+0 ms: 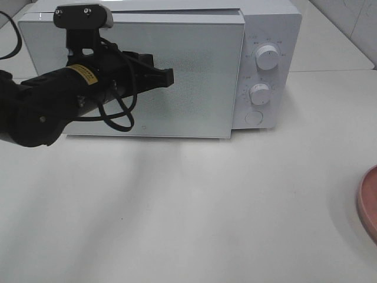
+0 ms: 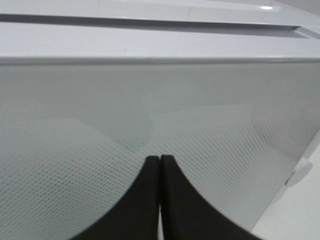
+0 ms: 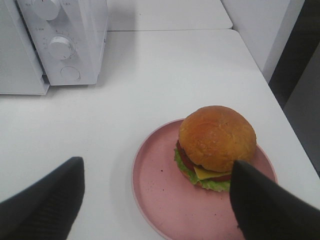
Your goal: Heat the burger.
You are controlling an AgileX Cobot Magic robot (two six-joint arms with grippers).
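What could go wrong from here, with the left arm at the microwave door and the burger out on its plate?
The left gripper is shut, tips against the microwave door; pushing harder might shove the microwave back. The open right gripper hangs above the pink plate; descending, a finger could clip the burger, off-centre on the plate.

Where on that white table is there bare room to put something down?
The table lies bare in front of the microwave, across to the pink plate at its right edge. The burger fills the plate's far half. The left gripper crowds the microwave door.
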